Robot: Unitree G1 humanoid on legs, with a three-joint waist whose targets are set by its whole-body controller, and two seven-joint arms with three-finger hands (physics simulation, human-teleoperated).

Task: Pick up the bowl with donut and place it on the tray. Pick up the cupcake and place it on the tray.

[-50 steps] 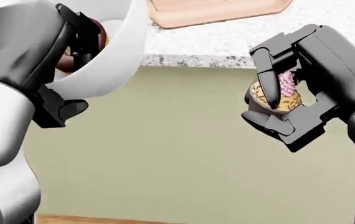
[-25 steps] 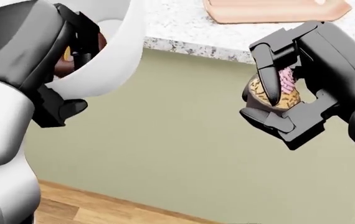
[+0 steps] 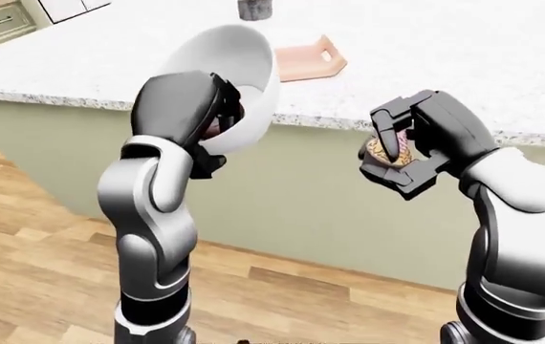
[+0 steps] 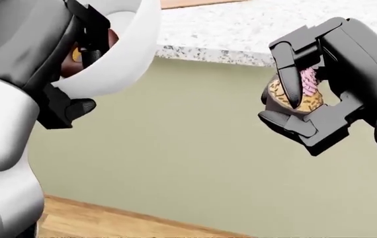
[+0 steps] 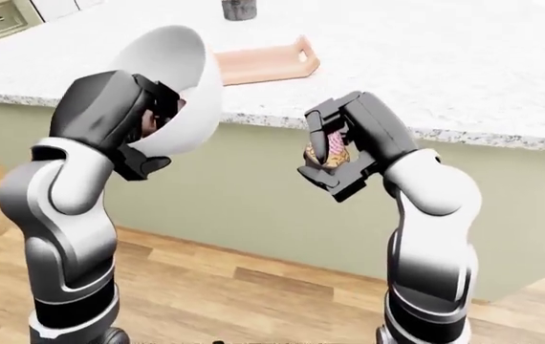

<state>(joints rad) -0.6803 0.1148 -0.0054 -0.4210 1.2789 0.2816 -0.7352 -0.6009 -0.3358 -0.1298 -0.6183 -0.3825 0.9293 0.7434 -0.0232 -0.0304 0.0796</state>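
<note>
The left robot hand (image 3: 191, 118) grips the tilted white bowl (image 3: 233, 75), the donut (image 4: 76, 54) barely visible inside. The right robot hand (image 4: 308, 106) pinches the cupcake (image 4: 298, 94). Both are held off the counter's (image 3: 445, 64) near edge; the tray (image 5: 258, 63) lies farther in.

One white bowl (image 5: 172, 79), with one donut (image 4: 76, 52) just visible inside it. One cupcake (image 4: 298, 94) with pink frosting. One pink tray (image 5: 258, 63) on the one speckled countertop (image 5: 426, 64). One dark canister (image 5: 238, 8) at the top edge. Two robot hands: left hand (image 3: 191, 115), right hand (image 3: 411, 147).
</note>
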